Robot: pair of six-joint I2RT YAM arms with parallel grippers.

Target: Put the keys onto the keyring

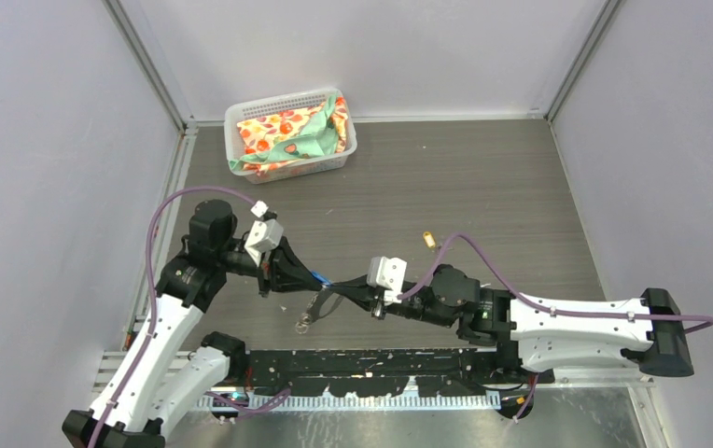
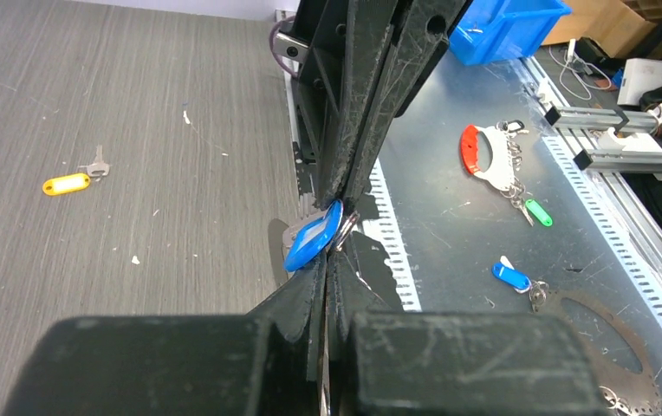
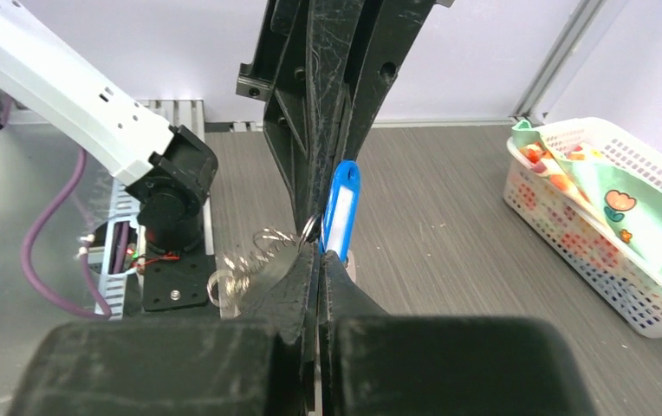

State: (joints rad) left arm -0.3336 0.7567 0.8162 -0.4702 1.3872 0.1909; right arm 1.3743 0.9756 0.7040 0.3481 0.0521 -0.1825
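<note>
My left gripper (image 1: 313, 276) (image 2: 332, 256) and right gripper (image 1: 339, 291) (image 3: 319, 251) meet tip to tip above the table's front middle, both shut. The blue-headed key (image 1: 321, 278) (image 2: 312, 236) (image 3: 340, 204) sits right at their tips, its small ring against the left fingertips; a thin metal sliver runs between the left fingers. The silvery keyring (image 1: 314, 309) (image 3: 254, 260) juts from the right fingers and hangs down toward the table. The yellow-headed key (image 1: 428, 240) (image 2: 66, 184) lies alone on the table, farther back and to the right of the grippers.
A white basket (image 1: 241, 117) (image 3: 570, 225) holding patterned cloth stands at the back left. Off the table's front edge, on the metal shelf, lie a blue bin (image 2: 505, 26), a red-and-white holder (image 2: 482, 156) and spare key tags (image 2: 511, 276).
</note>
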